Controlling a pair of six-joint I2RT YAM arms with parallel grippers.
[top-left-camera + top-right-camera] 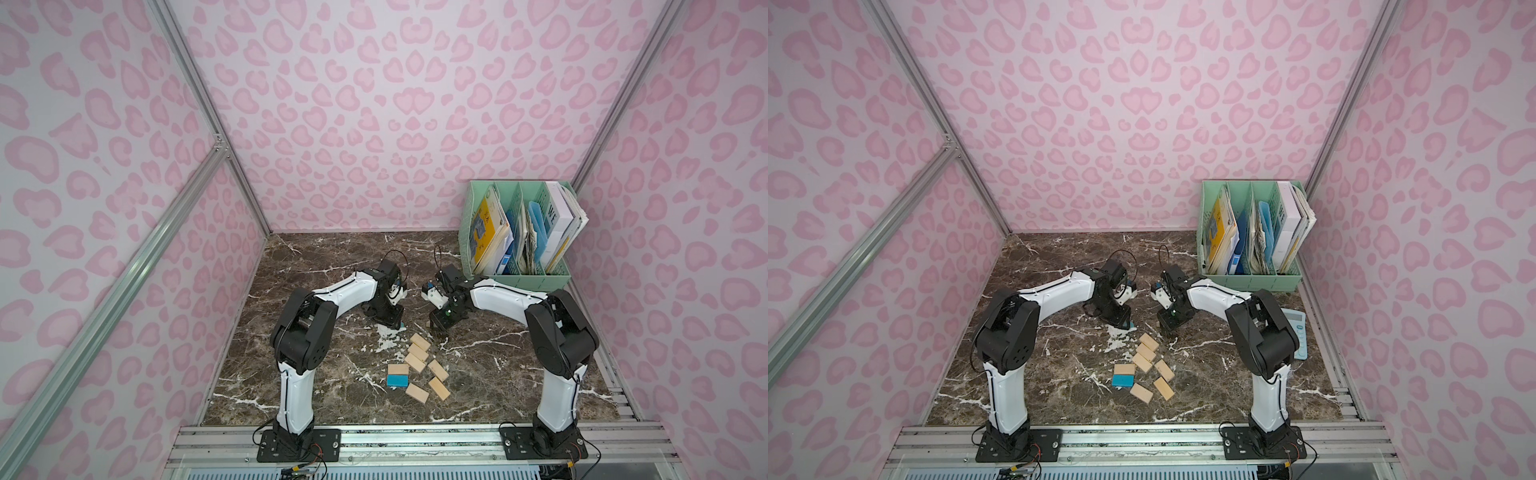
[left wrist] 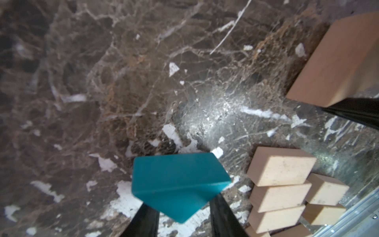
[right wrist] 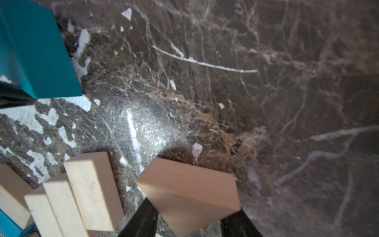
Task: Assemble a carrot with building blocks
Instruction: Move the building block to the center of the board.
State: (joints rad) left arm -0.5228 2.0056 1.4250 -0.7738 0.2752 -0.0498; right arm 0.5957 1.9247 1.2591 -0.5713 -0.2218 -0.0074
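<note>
My left gripper (image 2: pixel 180 213) is shut on the blue triangle (image 2: pixel 178 180), held low over the marble. Facing it, my right gripper (image 3: pixel 188 217) is shut on the light-wood triangle (image 3: pixel 190 190). In both top views the two grippers (image 1: pixel 392 322) (image 1: pixel 438 328) point down side by side, just behind the building blocks. The carrot stands as a loose group: three light-wood rectangles side by side (image 1: pixel 417 353), more light-wood rectangles around them (image 1: pixel 438 370), and a blue rectangle (image 1: pixel 398 380) against a light-wood one (image 1: pixel 395 369).
A green file rack (image 1: pixel 519 280) full of papers stands at the back right. A light-blue calculator (image 1: pixel 1296 332) lies by the right wall, behind the right arm. Pink walls close three sides; a metal rail (image 1: pixel 415 440) runs along the front.
</note>
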